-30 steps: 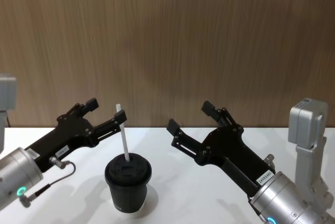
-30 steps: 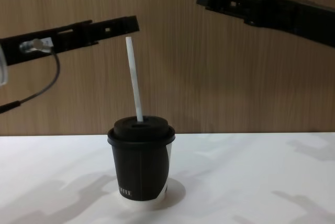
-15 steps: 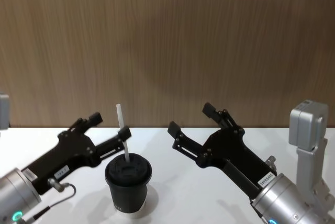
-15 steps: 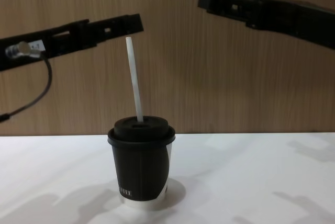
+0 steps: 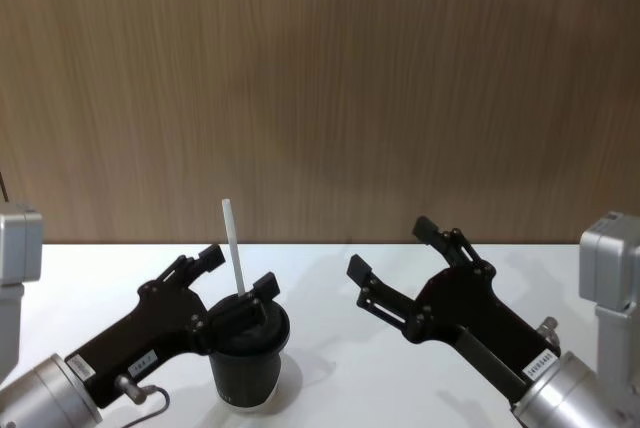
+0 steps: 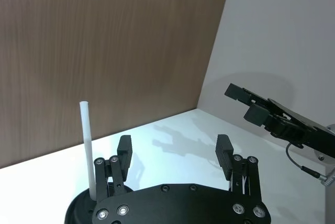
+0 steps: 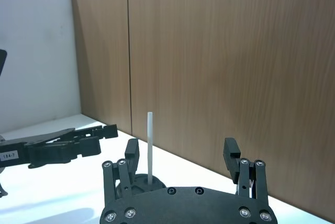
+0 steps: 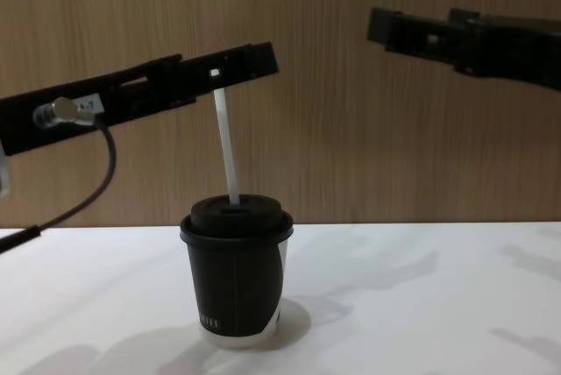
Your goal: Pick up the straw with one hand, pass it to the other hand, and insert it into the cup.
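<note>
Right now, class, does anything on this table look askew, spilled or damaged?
Nothing much: the cup stands upright, lid on, no spill. The straw in its lid leans slightly toward the robot's left.

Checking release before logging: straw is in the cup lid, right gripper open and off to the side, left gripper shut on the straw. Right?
Not quite. The left gripper is open, its fingers spread with the straw beside one finger, not clamped; the left wrist view shows this. The rest holds: the straw stands in the cup lid and the right gripper is open, off to the side.

straw (image 5: 232, 248) in cup (image 5: 246, 360), left gripper (image 5: 237, 283) beside, right gripper (image 5: 394, 251) right
</note>
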Controlling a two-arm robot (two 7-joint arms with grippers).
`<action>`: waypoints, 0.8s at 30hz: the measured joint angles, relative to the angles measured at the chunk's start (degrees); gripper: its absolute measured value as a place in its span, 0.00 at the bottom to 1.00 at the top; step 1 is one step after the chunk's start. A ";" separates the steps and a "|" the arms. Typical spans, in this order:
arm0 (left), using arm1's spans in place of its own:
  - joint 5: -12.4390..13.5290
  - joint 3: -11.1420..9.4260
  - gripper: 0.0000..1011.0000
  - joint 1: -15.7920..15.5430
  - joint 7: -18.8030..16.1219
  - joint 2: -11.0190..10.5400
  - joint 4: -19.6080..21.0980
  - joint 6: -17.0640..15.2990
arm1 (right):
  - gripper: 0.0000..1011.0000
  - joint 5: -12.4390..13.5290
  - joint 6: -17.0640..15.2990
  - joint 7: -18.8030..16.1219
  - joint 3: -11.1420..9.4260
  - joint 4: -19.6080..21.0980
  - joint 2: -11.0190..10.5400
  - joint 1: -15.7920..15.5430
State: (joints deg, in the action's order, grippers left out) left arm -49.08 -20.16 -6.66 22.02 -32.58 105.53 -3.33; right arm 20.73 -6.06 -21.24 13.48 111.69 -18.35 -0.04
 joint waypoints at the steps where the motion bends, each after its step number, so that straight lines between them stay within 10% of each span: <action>1: 0.01 -0.06 0.99 0.09 -0.02 0.04 0.07 0.06 | 0.99 0.10 -0.04 0.01 -0.19 0.22 -0.26 -0.26; 24: 1.81 -0.75 0.99 2.52 -1.45 1.27 1.80 2.69 | 0.99 1.12 -0.34 0.09 -1.98 2.05 -2.56 -2.43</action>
State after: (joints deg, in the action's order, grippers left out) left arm -47.27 -20.92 -4.14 20.57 -31.31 107.33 -0.64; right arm 21.85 -6.41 -21.15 11.50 113.74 -20.91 -2.47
